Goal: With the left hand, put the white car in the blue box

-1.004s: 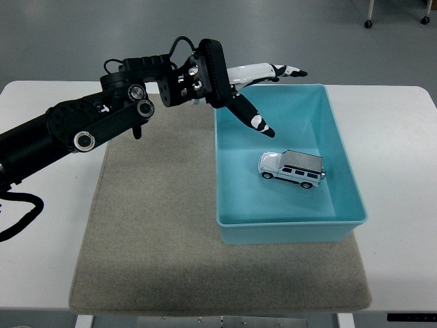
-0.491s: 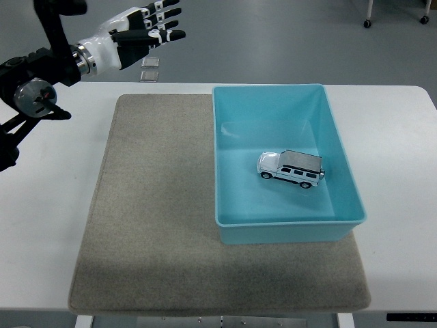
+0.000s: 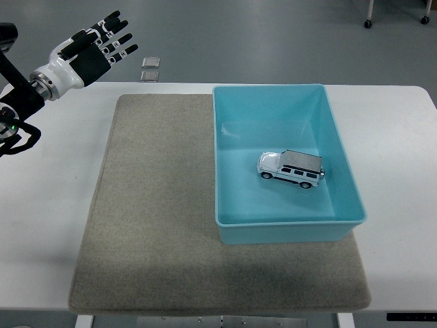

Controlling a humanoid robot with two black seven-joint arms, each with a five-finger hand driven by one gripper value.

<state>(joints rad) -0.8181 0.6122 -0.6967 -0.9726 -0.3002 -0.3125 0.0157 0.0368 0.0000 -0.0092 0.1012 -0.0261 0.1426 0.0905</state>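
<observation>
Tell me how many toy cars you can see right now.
1. A white car sits on the floor of the blue box, toward its right side. The box is open and nothing covers it, so none seem hidden.

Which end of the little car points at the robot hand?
The front end of the white car, with the bonnet, points left toward the left hand; the back faces right.

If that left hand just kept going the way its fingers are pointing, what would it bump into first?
Probably nothing. The left hand, open and empty, points up and to the right, past the table's far edge toward bare grey floor. The blue box with the white car lies well off that line, though depth is unclear.
</observation>
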